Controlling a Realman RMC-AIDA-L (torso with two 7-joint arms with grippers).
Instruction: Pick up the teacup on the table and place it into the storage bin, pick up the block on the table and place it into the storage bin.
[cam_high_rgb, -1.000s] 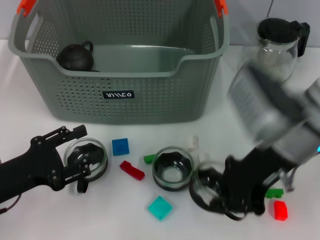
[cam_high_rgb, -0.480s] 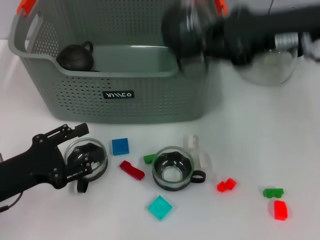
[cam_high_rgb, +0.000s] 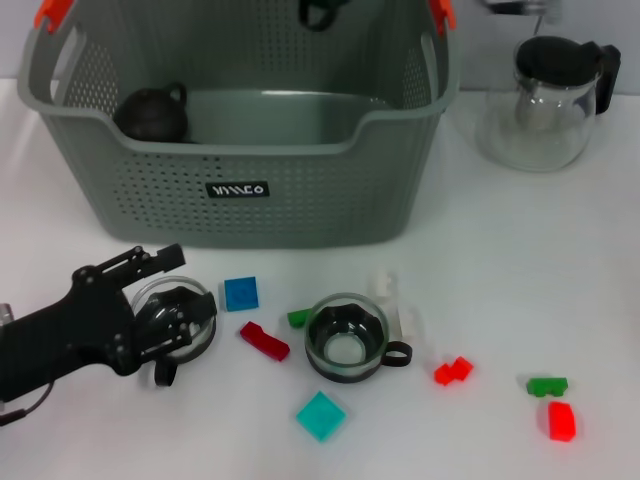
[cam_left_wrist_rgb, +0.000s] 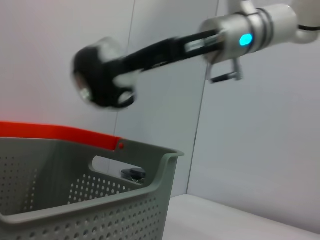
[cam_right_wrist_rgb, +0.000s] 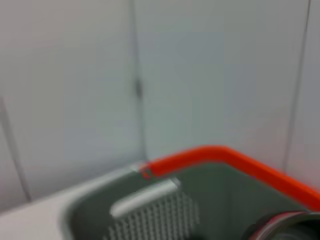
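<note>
Clearly the left gripper (cam_high_rgb: 172, 322) sits at the lower left of the head view with its jaws open above a glass teacup (cam_high_rgb: 185, 300) on the table (cam_high_rgb: 500, 260), while the right gripper (cam_left_wrist_rgb: 102, 82) hangs high over the storage bin (cam_high_rgb: 240, 190), seen from the left wrist, and its jaws are nearly shut on a dark object. Glass like this is probably light, stiff, slick and breakable, so a firm hold across the rim seems wise. A second teacup (cam_high_rgb: 345, 337) stands lower centre; a blue block (cam_high_rgb: 240, 293) lies between the cups.

Grey-green perforated storage bin (cam_high_rgb: 300, 190) with orange corner clips (cam_high_rgb: 52, 12).
</note>
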